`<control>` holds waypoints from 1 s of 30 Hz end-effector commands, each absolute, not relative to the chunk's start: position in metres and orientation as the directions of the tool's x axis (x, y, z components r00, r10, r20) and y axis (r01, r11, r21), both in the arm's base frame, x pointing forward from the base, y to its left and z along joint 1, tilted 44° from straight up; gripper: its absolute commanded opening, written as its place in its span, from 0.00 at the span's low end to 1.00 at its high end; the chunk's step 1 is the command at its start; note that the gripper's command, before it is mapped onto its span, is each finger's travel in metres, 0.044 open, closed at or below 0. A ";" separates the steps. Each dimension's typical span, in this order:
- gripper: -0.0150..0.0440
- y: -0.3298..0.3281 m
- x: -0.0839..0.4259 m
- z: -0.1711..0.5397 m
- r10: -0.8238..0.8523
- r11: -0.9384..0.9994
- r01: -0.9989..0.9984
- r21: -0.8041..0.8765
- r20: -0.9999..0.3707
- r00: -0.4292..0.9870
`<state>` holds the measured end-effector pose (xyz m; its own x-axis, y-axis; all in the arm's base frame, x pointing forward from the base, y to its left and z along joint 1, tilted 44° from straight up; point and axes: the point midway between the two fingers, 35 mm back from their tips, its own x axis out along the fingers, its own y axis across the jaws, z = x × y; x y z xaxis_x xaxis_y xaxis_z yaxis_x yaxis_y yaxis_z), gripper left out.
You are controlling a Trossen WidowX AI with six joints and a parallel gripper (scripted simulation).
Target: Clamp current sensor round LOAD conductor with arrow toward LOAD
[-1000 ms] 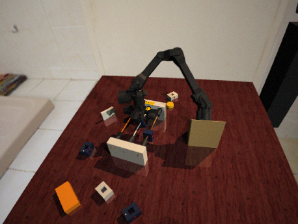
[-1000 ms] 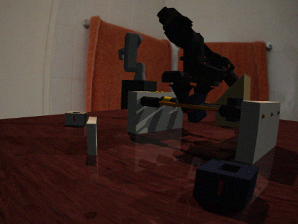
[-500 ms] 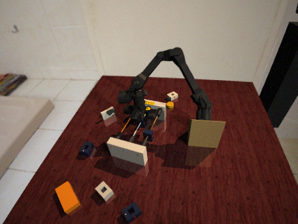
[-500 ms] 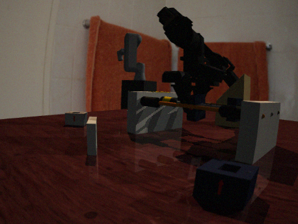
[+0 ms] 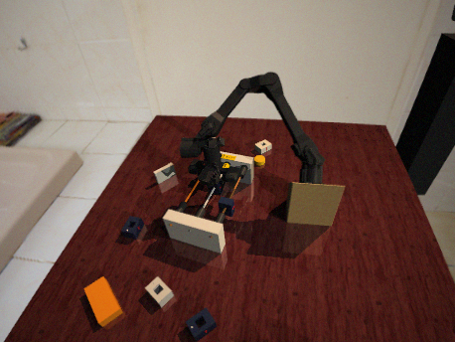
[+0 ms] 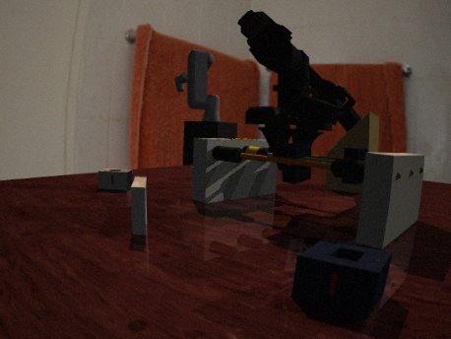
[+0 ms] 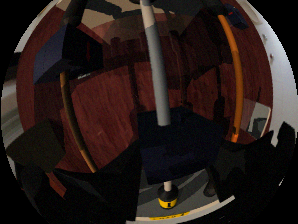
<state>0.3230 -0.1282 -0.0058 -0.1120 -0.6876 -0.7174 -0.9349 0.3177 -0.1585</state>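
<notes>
My gripper (image 5: 215, 180) (image 6: 295, 143) (image 7: 168, 139) is shut on a dark blue split-core sensor (image 6: 296, 172) (image 7: 175, 157). The sensor sits round the middle, light grey conductor (image 5: 209, 198) (image 7: 156, 65), which enters on one side and shows again beyond it in the wrist view. The halves look closed together; the latch and the arrow are hidden or too dark to make out. Beyond the sensor, a yellow band (image 6: 253, 150) (image 7: 168, 203) is on this conductor near the far white end block (image 5: 246, 171) (image 6: 201, 172). A yellow label (image 5: 228, 157) (image 7: 170, 216) lies on that block's top; its wording is unclear.
An orange conductor (image 5: 191, 192) (image 7: 238, 85) and a brownish one (image 5: 236, 187) (image 7: 74, 120) flank the middle. The brownish one carries another blue sensor (image 5: 227, 205) (image 7: 52, 55). A near white end block (image 5: 194, 232) (image 6: 394, 197), tan board (image 5: 314, 205) and loose blue block (image 5: 133, 228) (image 6: 340, 281) stand around.
</notes>
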 end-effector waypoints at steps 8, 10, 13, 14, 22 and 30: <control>0.25 -0.126 0.316 -0.006 -0.725 0.220 -0.944 -0.247 -0.689 0.011; 0.25 -0.126 0.316 -0.006 -0.725 0.220 -0.944 -0.247 -0.689 0.011; 0.25 -0.126 0.316 -0.006 -0.725 0.220 -0.944 -0.247 -0.689 0.011; 0.25 -0.126 0.315 -0.006 -0.725 0.220 -0.944 -0.247 -0.689 0.011; 0.25 -0.125 0.314 -0.007 -0.725 0.220 -0.944 -0.247 -0.689 0.011; 0.25 -0.129 0.314 -0.010 -0.724 0.221 -0.943 -0.248 -0.689 0.012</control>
<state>0.3159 -0.1264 -0.0071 0.0153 -0.7233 -0.6904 -0.9413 0.2225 -0.2540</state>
